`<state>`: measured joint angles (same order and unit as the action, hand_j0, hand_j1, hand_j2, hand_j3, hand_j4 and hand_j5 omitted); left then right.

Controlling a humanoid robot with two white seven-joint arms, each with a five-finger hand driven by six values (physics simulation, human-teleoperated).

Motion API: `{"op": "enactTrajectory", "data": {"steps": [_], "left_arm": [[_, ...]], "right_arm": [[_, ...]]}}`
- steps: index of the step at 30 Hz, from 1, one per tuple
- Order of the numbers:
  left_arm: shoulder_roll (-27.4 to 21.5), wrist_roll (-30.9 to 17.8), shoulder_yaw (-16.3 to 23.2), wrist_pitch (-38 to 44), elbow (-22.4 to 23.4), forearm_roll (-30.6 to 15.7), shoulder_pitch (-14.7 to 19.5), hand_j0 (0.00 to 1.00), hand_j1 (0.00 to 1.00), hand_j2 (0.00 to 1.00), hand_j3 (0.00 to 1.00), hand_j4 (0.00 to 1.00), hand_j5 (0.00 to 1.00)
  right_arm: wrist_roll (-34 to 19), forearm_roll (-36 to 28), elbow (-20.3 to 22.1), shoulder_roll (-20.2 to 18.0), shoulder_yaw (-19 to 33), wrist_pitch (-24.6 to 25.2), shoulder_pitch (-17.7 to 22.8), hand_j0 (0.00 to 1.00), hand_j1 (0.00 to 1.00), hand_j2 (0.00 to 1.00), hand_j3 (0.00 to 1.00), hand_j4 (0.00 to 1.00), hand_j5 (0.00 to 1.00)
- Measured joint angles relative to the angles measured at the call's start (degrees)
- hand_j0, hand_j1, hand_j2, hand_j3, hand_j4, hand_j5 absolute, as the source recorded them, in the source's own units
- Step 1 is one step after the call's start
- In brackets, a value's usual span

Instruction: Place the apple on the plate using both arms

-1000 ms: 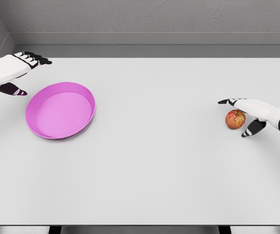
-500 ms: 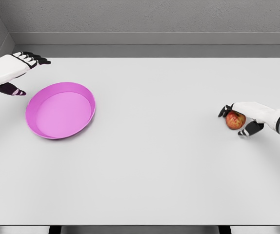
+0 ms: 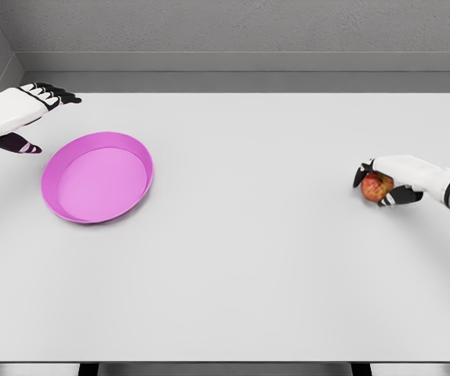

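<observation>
Right hand point(image 3: 387, 185) holds the small round red apple point(image 3: 376, 186) at the table's right side.
The apple looks hard, smooth and light, so fingers wrap its sides; left hand point(image 3: 17, 116) waits, fingers spread, by the pink plate point(image 3: 97, 177).

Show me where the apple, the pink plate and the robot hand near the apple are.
apple point(image 3: 377, 186), head view, on its red front.
plate point(image 3: 142, 157), head view, on its right rim.
right robot hand point(image 3: 394, 175), head view, on the white back of the hand, which is curled around the apple.
</observation>
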<state>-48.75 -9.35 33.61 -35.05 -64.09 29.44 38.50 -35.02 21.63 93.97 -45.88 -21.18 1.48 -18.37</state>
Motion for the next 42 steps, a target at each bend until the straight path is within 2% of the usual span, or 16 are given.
{"op": "enactTrajectory", "data": {"steps": [6,10,20,32,40,41,42], "left_arm": [[-0.1,0.0,0.0,0.0,0.1,0.0,0.0,1.0,1.0,1.0,1.0,1.0,1.0],[-0.1,0.0,0.0,0.0,0.1,0.0,0.0,1.0,1.0,1.0,1.0,1.0,1.0],[-0.1,0.0,0.0,0.0,0.1,-0.1,0.1,1.0,1.0,1.0,1.0,1.0,1.0],[-0.1,0.0,-0.1,0.0,0.2,-0.1,0.0,1.0,1.0,1.0,1.0,1.0,1.0],[-0.1,0.0,-0.1,0.0,0.2,-0.1,0.0,1.0,1.0,1.0,1.0,1.0,1.0],[-0.1,0.0,-0.1,0.0,0.2,-0.1,0.0,1.0,1.0,1.0,1.0,1.0,1.0],[-0.1,0.0,-0.1,0.0,0.2,-0.1,0.0,1.0,1.0,1.0,1.0,1.0,1.0]], "right_arm": [[0.0,0.0,2.7,0.1,0.1,0.0,-1.1,0.5,0.5,0.5,0.5,0.5,0.5],[0.0,0.0,3.7,1.6,0.0,-0.3,-1.9,0.49,0.49,0.49,0.49,0.49,0.49],[0.0,-0.1,6.2,7.9,-2.3,-0.6,-4.0,0.48,0.48,0.48,0.48,0.48,0.48],[-0.1,0.1,6.4,17.6,-7.3,-0.5,-5.2,0.47,0.47,0.47,0.47,0.47,0.47],[0.0,0.2,6.2,21.9,-9.8,-0.2,-6.9,0.46,0.46,0.46,0.46,0.46,0.46],[0.0,0.2,6.2,22.1,-9.9,-0.2,-6.9,0.49,0.49,0.49,0.49,0.49,0.49],[0.0,0.2,6.1,22.2,-9.9,-0.1,-6.9,0.59,0.59,0.59,0.59,0.59,0.59]]}}
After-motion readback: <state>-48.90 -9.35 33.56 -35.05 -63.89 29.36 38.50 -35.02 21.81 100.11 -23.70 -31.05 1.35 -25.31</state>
